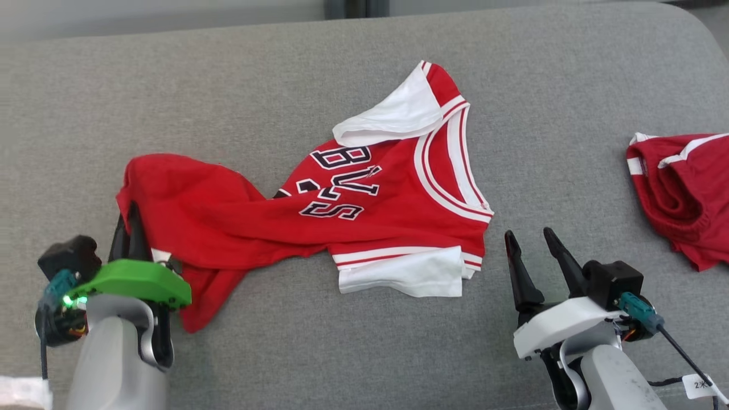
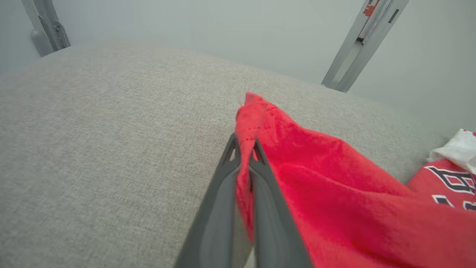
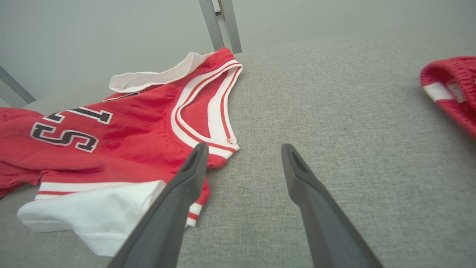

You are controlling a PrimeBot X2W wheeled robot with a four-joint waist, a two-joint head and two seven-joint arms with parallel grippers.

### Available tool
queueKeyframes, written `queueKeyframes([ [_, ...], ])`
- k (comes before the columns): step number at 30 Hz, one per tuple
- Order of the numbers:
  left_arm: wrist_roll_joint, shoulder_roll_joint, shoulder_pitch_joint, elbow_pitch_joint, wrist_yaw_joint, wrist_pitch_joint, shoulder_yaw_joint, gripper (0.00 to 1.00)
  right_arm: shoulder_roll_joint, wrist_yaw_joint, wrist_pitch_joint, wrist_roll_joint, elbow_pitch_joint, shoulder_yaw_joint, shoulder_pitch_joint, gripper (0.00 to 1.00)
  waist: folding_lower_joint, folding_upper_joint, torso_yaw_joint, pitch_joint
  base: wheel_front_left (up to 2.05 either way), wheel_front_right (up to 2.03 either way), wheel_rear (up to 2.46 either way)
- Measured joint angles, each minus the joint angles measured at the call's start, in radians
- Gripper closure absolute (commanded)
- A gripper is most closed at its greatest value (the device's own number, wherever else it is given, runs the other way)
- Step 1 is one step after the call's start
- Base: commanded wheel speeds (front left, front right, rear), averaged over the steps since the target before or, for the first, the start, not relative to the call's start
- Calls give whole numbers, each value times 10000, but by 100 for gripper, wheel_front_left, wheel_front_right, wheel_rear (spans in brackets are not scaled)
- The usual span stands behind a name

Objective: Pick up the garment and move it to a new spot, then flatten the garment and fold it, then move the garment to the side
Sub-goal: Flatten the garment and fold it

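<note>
head camera looks down on the cushion [image 1: 364, 353]; wrist cameras skim low, sharing the garment [image 1: 393, 228].

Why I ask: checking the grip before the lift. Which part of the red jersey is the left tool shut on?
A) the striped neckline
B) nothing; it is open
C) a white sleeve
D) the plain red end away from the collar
D: the left tool is pinched shut on plain red cloth at the end of the jersey, away from the lettering.
</note>
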Motion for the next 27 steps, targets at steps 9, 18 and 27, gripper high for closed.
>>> queueKeyframes([
  [9, 364, -196, 2090, -648, 349, 0, -46, 100, 2, 0, 0, 209, 265, 132, 433, 0, 0, 0, 476, -1190, 0, 0, 0],
  [18, 1306, -46, 2525, -736, 1003, 0, 286, 0, 0, 0, 0, 52, 50, 102, 613, 0, 0, 0, 561, -1886, 0, 0, 0],
  [27, 2439, 69, 2886, -1503, 1162, 0, 8, 0, 0, 0, 0, -410, -757, -92, 463, 0, 0, 0, 426, -2026, 0, 0, 0],
])
